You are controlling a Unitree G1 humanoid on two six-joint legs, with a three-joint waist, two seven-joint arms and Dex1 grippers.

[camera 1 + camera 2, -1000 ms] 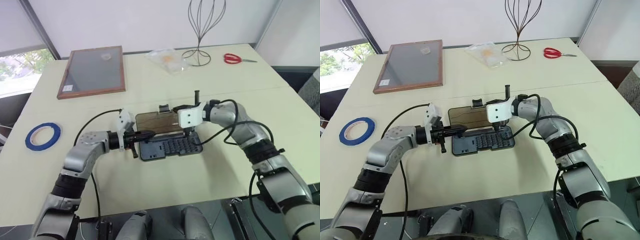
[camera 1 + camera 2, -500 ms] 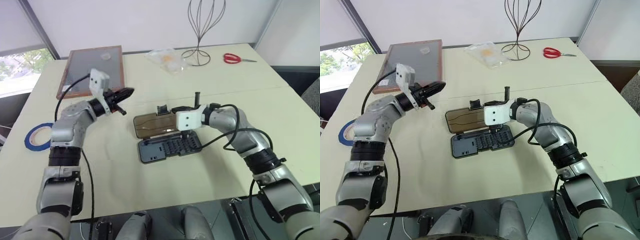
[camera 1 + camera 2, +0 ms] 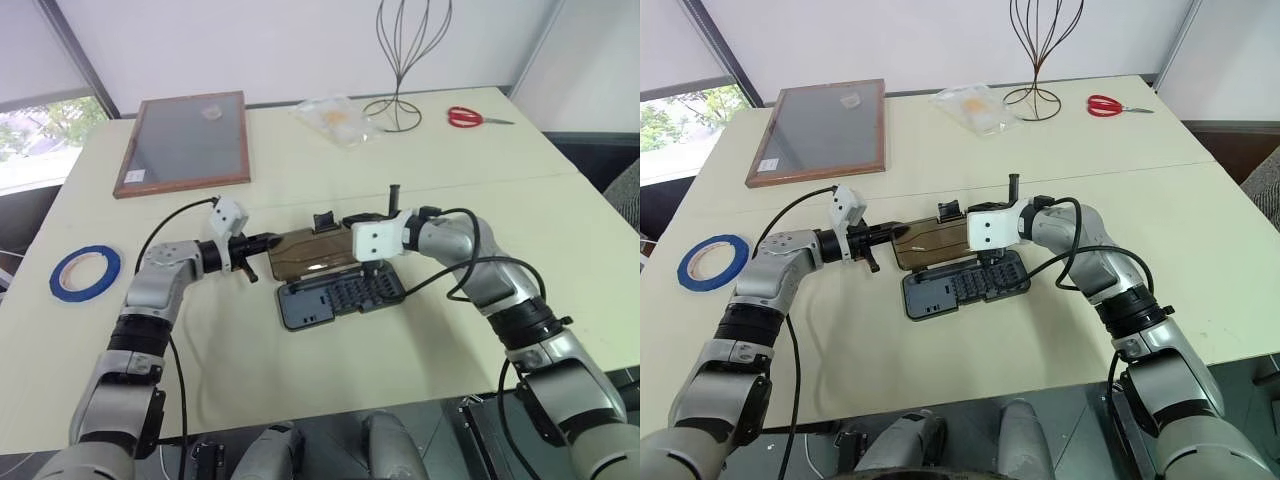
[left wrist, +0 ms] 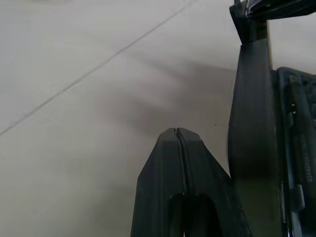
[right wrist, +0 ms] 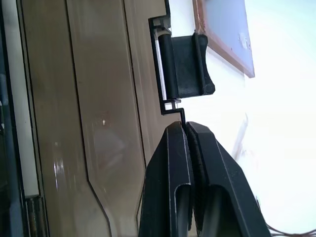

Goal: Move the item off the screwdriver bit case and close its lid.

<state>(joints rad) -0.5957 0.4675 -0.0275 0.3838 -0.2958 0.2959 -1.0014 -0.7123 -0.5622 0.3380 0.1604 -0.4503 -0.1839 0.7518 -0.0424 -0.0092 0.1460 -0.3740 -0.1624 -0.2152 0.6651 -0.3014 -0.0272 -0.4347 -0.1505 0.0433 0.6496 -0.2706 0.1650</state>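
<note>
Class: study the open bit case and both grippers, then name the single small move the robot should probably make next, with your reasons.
Probably nudge the smoky-brown translucent lid up and over the dark grey-blue bit tray. The lid stands open with nothing on the case; the shut left gripper sits at its end edge, the shut right gripper beside its black latch clip.

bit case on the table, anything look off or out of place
The screwdriver bit case lies wide open, its smoky-brown lid tilted up behind the tray. It also sits slightly askew to the table edge. No bits look spilled, and nothing seems broken.
</note>
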